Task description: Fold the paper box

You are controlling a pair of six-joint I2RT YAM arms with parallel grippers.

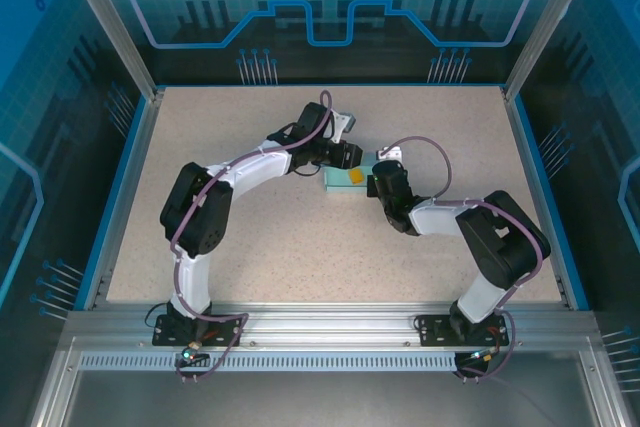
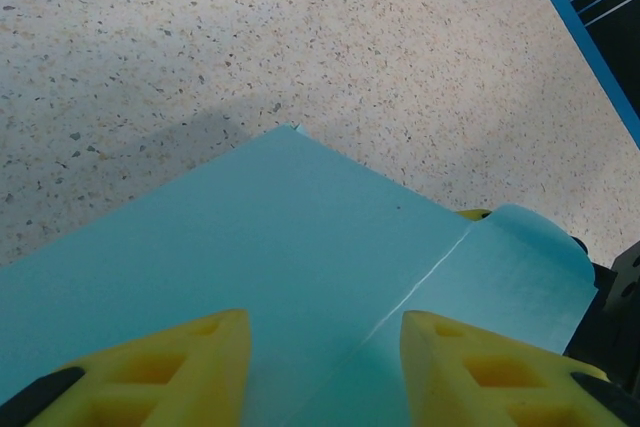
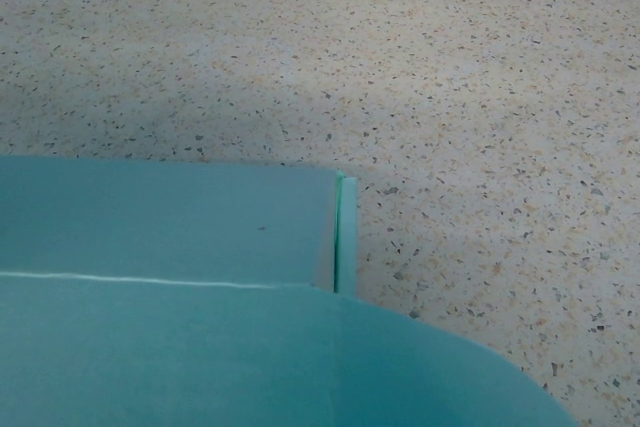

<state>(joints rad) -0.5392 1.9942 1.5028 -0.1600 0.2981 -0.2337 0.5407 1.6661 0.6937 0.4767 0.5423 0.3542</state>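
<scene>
Lying near the middle of the table [image 1: 250, 237], between the two arm ends, the box [image 1: 338, 180] is seen as thin light-blue card, smooth and matte, against a speckled, grainy beige top. In the left wrist view a flat panel is shown running to a sharp corner, with a pale crease [image 2: 420, 282] crossing it and a round-edged flap [image 2: 530, 247] curling off to the right. The left gripper [image 2: 322, 325] is set part open over that panel. Its yellow, wedge-shaped fingers [image 2: 180, 372] stand apart with nothing nipped between them, and whether their tips press the card cannot be told. The right gripper [image 1: 382, 185] is placed at the box's right end and is closed — whether card is nipped in it cannot be told. In the right wrist view a folded edge is shown with a thin greenish slit beside it — a detail not made out from above, where the box is a small blue patch.
</scene>
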